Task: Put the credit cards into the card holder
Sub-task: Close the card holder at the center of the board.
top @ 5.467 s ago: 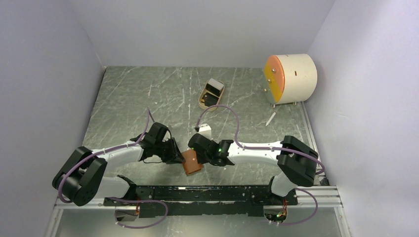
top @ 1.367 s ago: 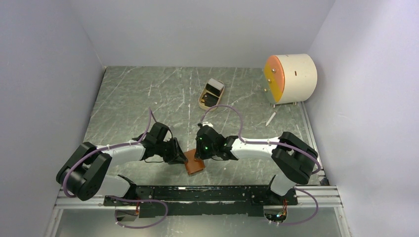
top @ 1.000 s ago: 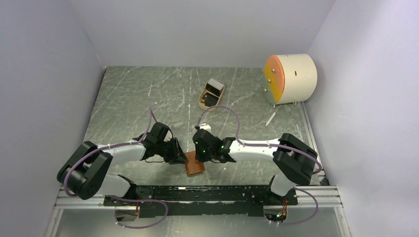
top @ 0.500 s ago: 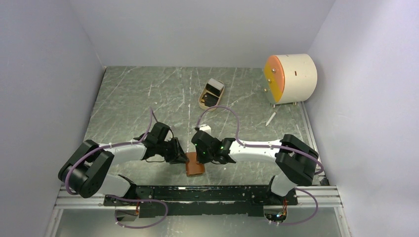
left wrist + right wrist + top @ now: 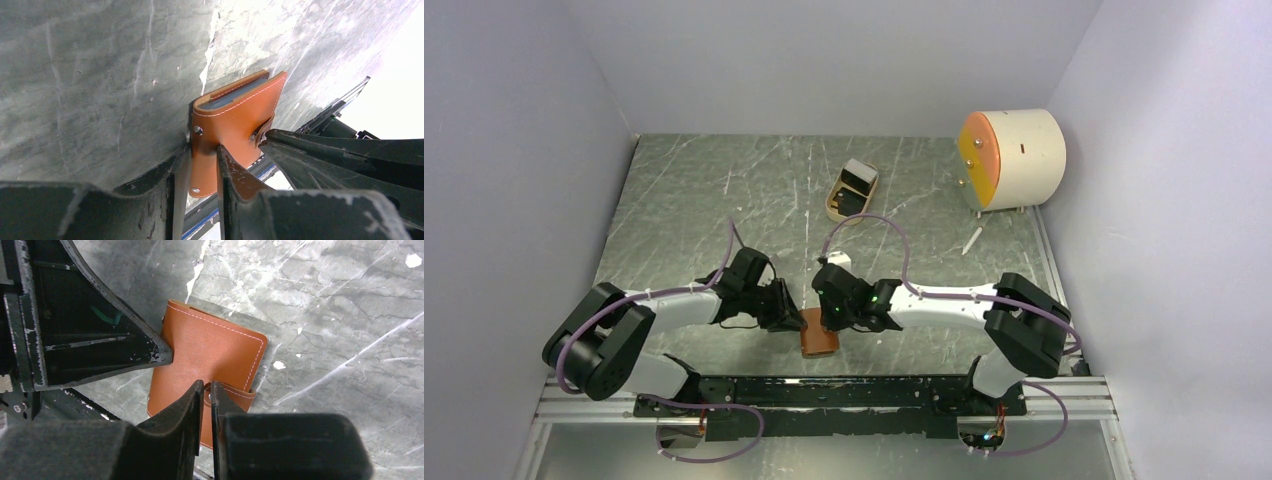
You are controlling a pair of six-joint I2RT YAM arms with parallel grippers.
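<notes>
Left gripper (image 5: 202, 149) clenched on card holder (image 5: 235, 117), leather edge pinched between jaws. Right gripper (image 5: 207, 386) nearly closed, tips nipping snap tab (image 5: 235, 390) at holder's side. Left jaw tip touches holder's opposite edge. Grey card (image 5: 227, 98) edge shows inside holder, beyond left jaws. More credit cards (image 5: 858, 178) in tan tray (image 5: 832, 212), well beyond both jaws.

Top camera: I looked down from high behind, over the whole table (image 5: 684, 200).
Left wrist: close, low, facing the wallet (image 5: 230, 125).
Right wrist: close, looking down.
Shared: all caught that wallet.
</notes>
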